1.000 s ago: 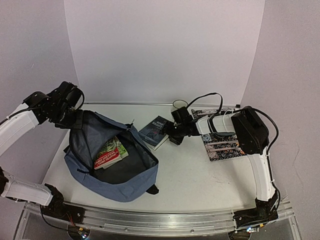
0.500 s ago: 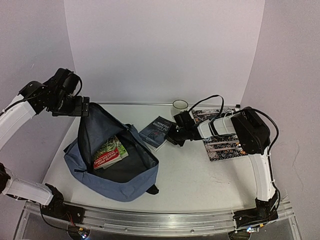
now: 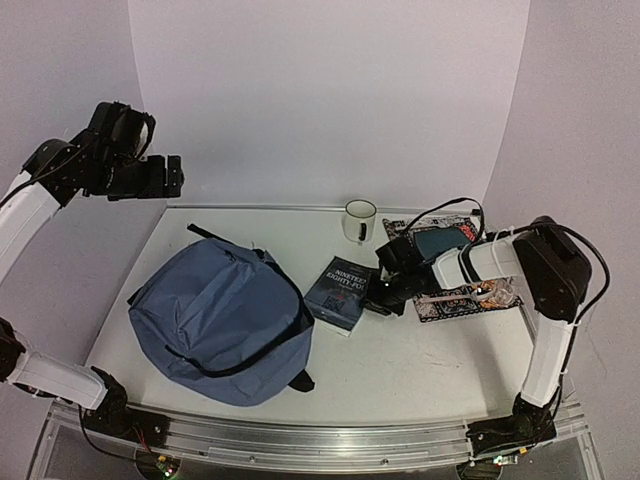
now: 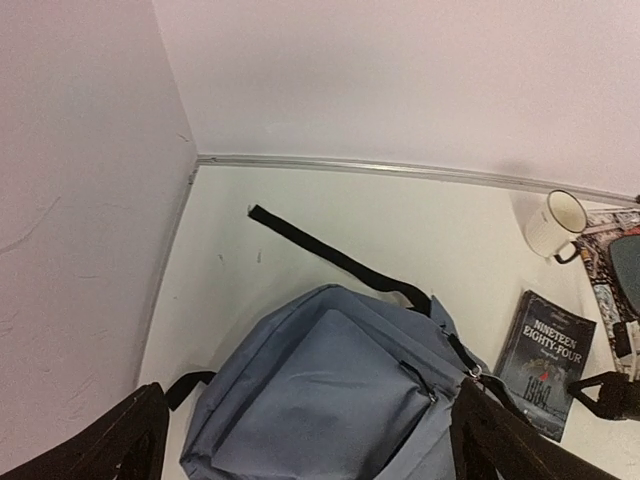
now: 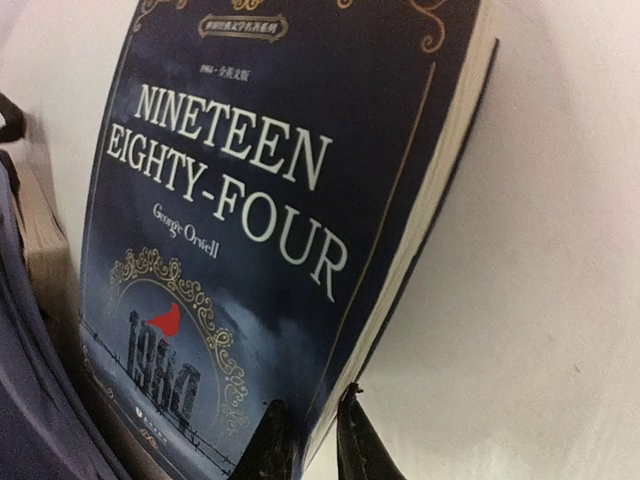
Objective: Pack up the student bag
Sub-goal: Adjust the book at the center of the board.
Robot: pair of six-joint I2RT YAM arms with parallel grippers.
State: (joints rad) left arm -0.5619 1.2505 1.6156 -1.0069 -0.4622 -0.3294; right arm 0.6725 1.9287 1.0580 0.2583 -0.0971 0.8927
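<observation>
The student bag [image 3: 215,315], slate-blue with black straps, lies on the left of the table with its flap down over the opening, so its inside is hidden. High above its far left corner my left gripper [image 3: 170,177] hangs open and empty; in the left wrist view the bag [image 4: 330,400] lies below the wide-apart fingers [image 4: 110,450]. A dark blue book [image 3: 345,290] titled "Nineteen Eighty-Four" lies beside the bag's right side. My right gripper [image 3: 380,298] is shut on its right edge. In the right wrist view the fingertips [image 5: 275,440] pinch the book [image 5: 250,220] at its lower corner.
A white mug [image 3: 358,220] stands at the back centre. A patterned book [image 3: 455,298] and a dark blue flat item [image 3: 440,240] lie at the right, under my right arm. One black strap [image 4: 330,255] trails from the bag toward the back wall.
My left gripper opened, let go of the bag's flap and rose; the flap fell shut over the book inside. My right gripper closed on the dark blue book and drew it nearer and rightward.
</observation>
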